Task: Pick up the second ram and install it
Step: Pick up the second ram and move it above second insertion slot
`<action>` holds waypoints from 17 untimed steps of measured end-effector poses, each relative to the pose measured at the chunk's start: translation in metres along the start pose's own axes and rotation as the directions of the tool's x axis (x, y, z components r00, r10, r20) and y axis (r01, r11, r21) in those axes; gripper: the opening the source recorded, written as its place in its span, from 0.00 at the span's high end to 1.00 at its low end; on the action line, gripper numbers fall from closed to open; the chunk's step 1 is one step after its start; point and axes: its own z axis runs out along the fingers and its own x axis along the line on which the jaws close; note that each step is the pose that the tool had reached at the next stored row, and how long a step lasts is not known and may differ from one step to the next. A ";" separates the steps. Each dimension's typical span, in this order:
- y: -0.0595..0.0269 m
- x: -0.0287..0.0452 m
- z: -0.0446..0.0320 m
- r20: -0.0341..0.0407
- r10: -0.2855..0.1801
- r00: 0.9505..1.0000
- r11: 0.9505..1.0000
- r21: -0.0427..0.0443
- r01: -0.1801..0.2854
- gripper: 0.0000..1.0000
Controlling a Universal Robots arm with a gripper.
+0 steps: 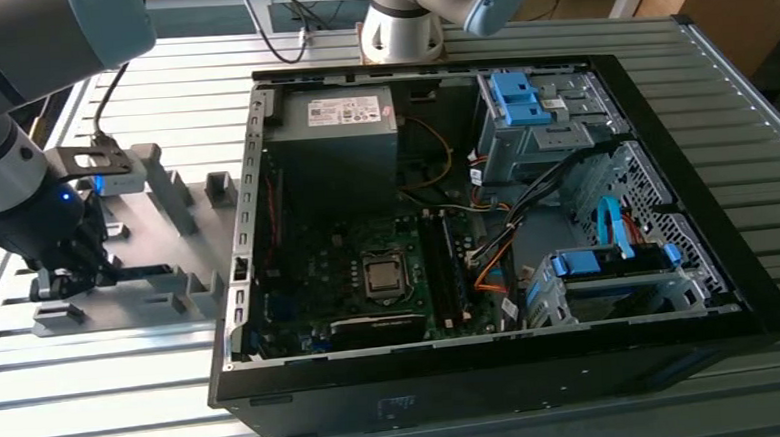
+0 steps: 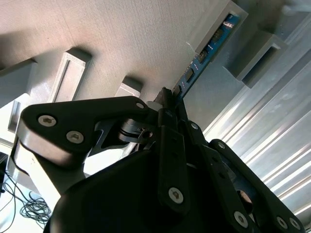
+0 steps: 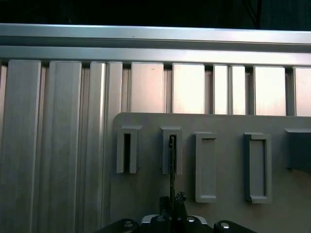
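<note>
The gripper (image 2: 167,99) is closing its fingers tight on the second ram (image 2: 204,53), gripping the thin blue stick on edge. The ram's far end is sitting in a slot of the grey fixture plate (image 2: 121,39). In the exterior view the gripper (image 1: 66,281) is hanging over that fixture on the slatted table (image 1: 106,394), beside the open computer case (image 1: 507,398).

Blue-green on the second ram (image 2: 207,52), dotted with dark chips, against the pale grey fixture plate (image 2: 121,39). The gripper (image 2: 166,97) is matte black, silver screw heads winking. Table (image 1: 106,394): ribbed silver aluminium, stripe after stripe. On the exterior view's right, black computer case (image 1: 506,393), bright blue drive brackets (image 1: 518,97), orange wires (image 1: 491,278) inside.
</note>
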 end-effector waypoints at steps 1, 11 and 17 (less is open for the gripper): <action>0.0000 0.0000 -0.0002 0.000 0.000 1.000 1.000 0.000 0.000 0.86; 0.0002 -0.0002 -0.0064 0.000 0.000 1.000 1.000 0.000 0.000 0.86; 0.0002 -0.0003 -0.0081 0.000 0.000 1.000 1.000 0.000 0.000 0.86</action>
